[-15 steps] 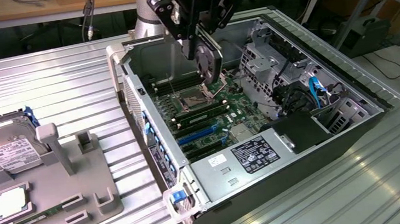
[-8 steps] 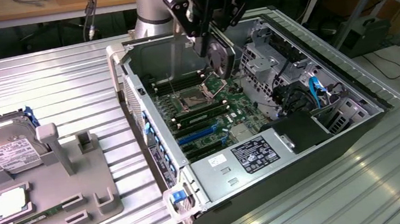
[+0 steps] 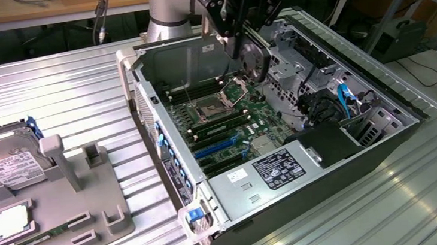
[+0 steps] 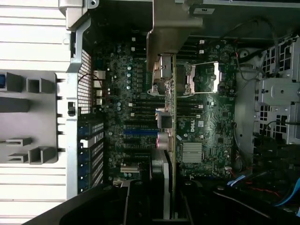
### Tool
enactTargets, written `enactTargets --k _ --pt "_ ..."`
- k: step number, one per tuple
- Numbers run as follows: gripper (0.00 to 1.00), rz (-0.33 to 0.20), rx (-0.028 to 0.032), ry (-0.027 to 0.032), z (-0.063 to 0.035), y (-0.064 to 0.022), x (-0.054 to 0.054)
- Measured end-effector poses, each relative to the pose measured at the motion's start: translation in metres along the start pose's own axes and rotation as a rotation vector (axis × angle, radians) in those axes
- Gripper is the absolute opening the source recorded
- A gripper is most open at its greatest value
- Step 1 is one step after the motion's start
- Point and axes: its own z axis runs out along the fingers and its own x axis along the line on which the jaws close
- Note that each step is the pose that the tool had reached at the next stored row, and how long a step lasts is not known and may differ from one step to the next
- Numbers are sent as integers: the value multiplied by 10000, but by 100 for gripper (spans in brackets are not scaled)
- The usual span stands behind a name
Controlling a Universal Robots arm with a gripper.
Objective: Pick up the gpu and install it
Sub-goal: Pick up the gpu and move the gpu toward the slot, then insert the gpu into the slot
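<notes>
The pincer (image 3: 242, 36) hung over the open computer box (image 3: 355, 205). Its upper part was cut off by the picture's edge in the exterior view. Its two fingers were closed partway, pinching the gpu (image 3: 251, 62) between them. The gpu was a flat black card, standing on its edge and hanging down from the fingers into the box. It was dark against the dark box, so its low edge was hard to find. The gpu had not touched the green board (image 3: 231, 124) under it but hung well above.

In the wrist view the gpu (image 4: 173, 108) was seen from its thin side, like a long line across the green board (image 4: 206, 126). Its flat face was hidden. The pincer (image 4: 166, 201) there was just black shapes, cut off at the picture's edge.

The blue slots (image 3: 217, 148) lay on the board, apart from the card. Blue wires (image 3: 345, 99) were half hidden in a dark corner of the box. The grey arm (image 3: 169, 10) behind the box was cut off too.

On the ribbed metal table (image 3: 63, 89), at the exterior view's left, a grey holder (image 3: 91, 213) sat well apart from the box. A silver hard drive (image 3: 10, 168) rested in it. The holder ran off the picture's edge.
</notes>
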Motion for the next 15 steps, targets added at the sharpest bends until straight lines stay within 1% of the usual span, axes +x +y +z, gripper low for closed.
enactTargets --k 5,8,15 --pt "29 -1 1 0 3 -3 -122" --pt "29 0 1 0 4 -4 -166" --pt "29 0 0 -1 4 -4 -171"
